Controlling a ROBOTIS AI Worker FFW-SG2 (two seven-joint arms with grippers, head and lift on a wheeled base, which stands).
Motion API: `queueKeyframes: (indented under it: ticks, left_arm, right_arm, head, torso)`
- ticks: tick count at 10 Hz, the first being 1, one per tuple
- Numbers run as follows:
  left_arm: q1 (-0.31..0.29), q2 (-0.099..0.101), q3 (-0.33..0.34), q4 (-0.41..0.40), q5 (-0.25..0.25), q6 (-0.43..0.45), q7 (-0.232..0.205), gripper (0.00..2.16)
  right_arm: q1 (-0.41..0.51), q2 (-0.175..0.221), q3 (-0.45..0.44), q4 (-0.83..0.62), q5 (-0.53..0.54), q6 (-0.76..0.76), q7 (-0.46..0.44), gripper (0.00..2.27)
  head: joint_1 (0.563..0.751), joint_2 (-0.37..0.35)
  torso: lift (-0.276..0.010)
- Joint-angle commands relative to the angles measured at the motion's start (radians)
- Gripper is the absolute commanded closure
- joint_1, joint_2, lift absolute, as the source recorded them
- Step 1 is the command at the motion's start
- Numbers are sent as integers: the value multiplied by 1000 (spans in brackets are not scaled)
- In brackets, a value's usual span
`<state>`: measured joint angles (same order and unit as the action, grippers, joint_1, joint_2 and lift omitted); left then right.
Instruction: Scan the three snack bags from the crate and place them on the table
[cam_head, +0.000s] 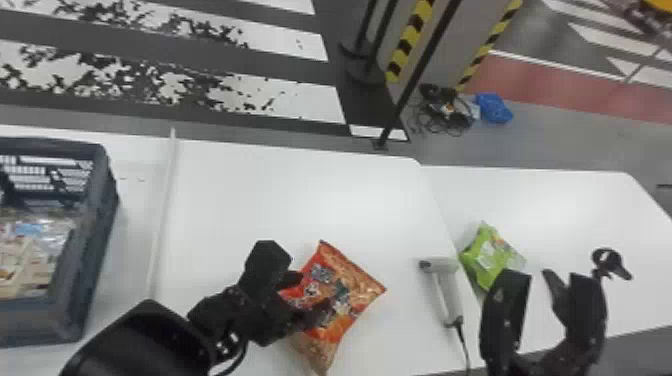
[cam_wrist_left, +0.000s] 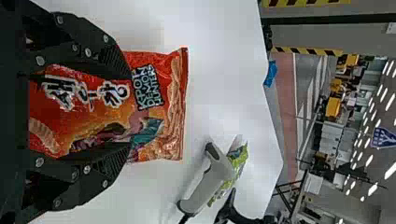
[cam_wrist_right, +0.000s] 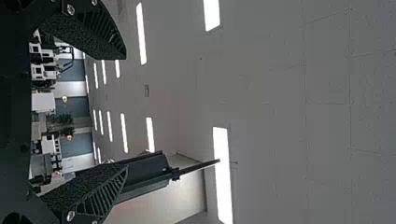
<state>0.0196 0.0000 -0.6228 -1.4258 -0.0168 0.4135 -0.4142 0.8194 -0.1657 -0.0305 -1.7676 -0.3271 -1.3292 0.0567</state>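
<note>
On white tabletops (cam_head: 300, 195), scanner (cam_head: 444, 287), green snack bag (cam_head: 484, 255), striped floor (cam_head: 280, 62) beyond

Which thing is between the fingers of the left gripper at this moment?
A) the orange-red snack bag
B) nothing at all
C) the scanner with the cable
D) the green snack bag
A: the orange-red snack bag sits between the two fingers of the left gripper, while the green bag and the scanner lie on the white tables.
</note>
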Motion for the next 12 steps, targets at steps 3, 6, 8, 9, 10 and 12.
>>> queueKeyframes:
  ticks: [3, 6, 8, 9, 10, 12]
  left_arm:
    - [95, 0, 124, -166, 11, 0, 55, 33]
    - [235, 64, 276, -392, 67, -58, 160, 33]
    - [350, 101, 425, -530, 178, -114, 146, 22]
    - [413, 103, 485, -587, 182, -175, 141, 19]
    - [474, 101, 545, -617, 196, -261, 140, 19]
    - [582, 92, 630, -654, 244, -380, 130, 43]
  right_arm:
    - [-8, 0, 6, 17, 2, 0, 0, 107]
    - [-3, 0, 9, 19, 11, 0, 0, 107]
    - [-5, 0, 18, 17, 19, 37, 2, 107]
    - [-8, 0, 21, 17, 25, 86, 2, 103]
    - [-13, 0, 24, 17, 25, 117, 2, 103]
    - [-13, 0, 34, 17, 29, 138, 3, 103]
  head:
    - [695, -350]
    - [695, -350]
    - [695, -350]
    - [695, -350]
    - [695, -350]
    - [695, -284]
  torso:
    - [-37]
    - [-37]
    - [-37]
    - [-37]
    - [-37]
    - [-37]
